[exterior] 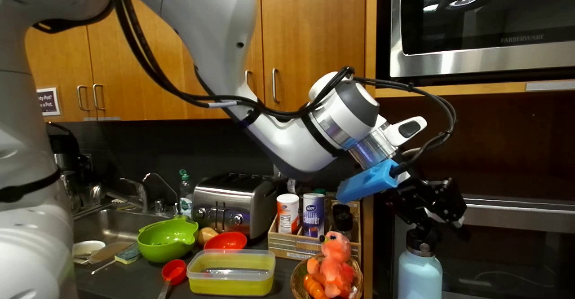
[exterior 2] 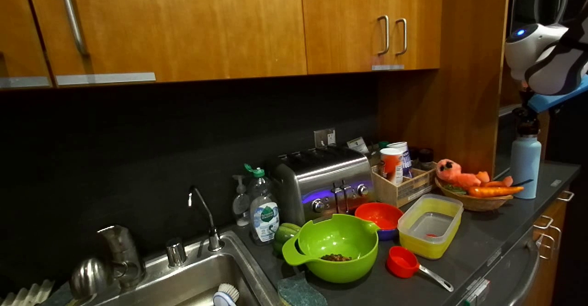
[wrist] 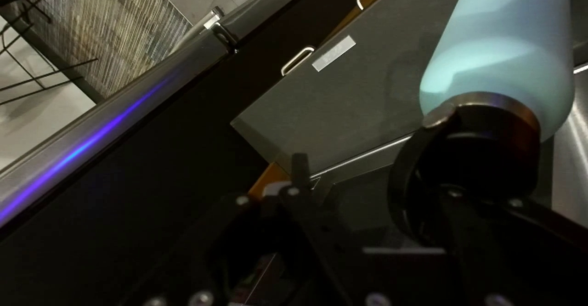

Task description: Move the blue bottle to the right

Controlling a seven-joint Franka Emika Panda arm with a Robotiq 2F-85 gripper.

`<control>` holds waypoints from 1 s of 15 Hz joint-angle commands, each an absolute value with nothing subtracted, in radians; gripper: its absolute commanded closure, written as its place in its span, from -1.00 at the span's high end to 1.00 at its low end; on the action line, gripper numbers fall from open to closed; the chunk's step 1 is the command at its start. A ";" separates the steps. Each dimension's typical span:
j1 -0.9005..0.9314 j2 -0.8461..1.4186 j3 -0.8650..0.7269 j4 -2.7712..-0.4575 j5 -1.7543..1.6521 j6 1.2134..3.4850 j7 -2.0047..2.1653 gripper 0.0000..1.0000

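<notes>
Blue, one bottle (exterior: 420, 274) stands below one hand (wrist: 373, 177).

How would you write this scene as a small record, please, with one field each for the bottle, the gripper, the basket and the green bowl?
Bottle: light blue, dark cap, upright on the counter
Gripper: open, at the cap; touching or not, cannot tell
Basket: beside the bottle, holding a pink toy and a carrot
Green bowl: between the sink and the yellow box, brown pieces inside
</notes>
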State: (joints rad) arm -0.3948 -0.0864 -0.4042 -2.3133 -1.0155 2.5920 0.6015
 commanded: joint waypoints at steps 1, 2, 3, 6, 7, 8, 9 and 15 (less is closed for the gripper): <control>-0.404 -0.106 -0.398 -2.320 -0.998 2.599 0.595 0.68; -0.404 -0.107 -0.398 -2.320 -1.000 2.598 0.597 0.80; -0.404 -0.110 -0.397 -2.319 -1.001 2.596 0.597 0.93; -0.404 -0.119 -0.396 -2.321 -1.003 2.593 0.596 1.00; -0.404 -0.122 -0.395 -2.321 -1.003 2.592 0.596 1.00; -0.404 -0.125 -0.395 -2.323 -1.001 2.592 0.594 1.00; -0.404 -0.128 -0.395 -2.325 -1.000 2.593 0.593 1.00; -0.394 -0.159 -0.382 -2.338 -0.961 2.587 0.586 1.00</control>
